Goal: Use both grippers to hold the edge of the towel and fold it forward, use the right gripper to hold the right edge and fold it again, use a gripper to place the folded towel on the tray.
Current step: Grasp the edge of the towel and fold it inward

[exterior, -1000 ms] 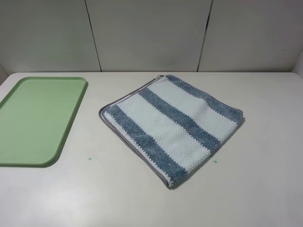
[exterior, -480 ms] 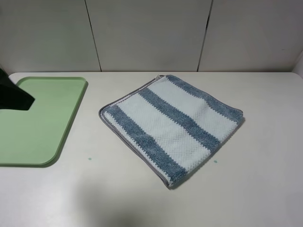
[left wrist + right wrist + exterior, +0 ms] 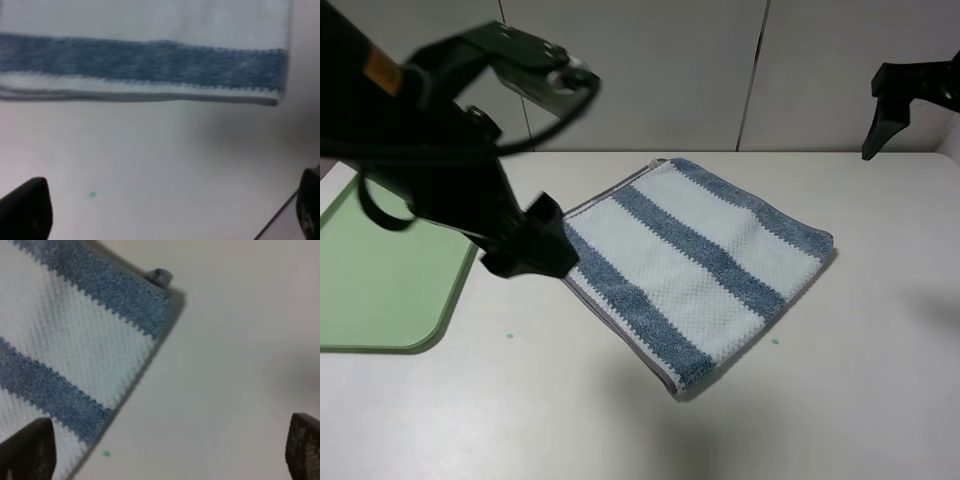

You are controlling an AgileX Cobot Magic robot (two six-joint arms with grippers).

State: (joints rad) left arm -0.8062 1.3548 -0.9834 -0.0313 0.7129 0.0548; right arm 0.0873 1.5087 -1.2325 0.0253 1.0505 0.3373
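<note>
Approach to the first fold. The striped towel [image 3: 690,265] lies flat at the centre of the worktop [image 3: 860,400], the green tray [image 3: 380,300] well apart at 9 o'clock. Nearly square, it has no clear long axis; its corners point to 12, 3, 6 and 9 o'clock, and its stripes run from 10 toward 4. Left gripper [image 3: 167,210], jaws spread and empty, hovers by the 9 o'clock corner; right gripper [image 3: 165,447], equally wide and empty, hangs at 2 o'clock. Each should pinch only the grey hem [image 3: 135,95], at matching corners, so the fold stays square.
</note>
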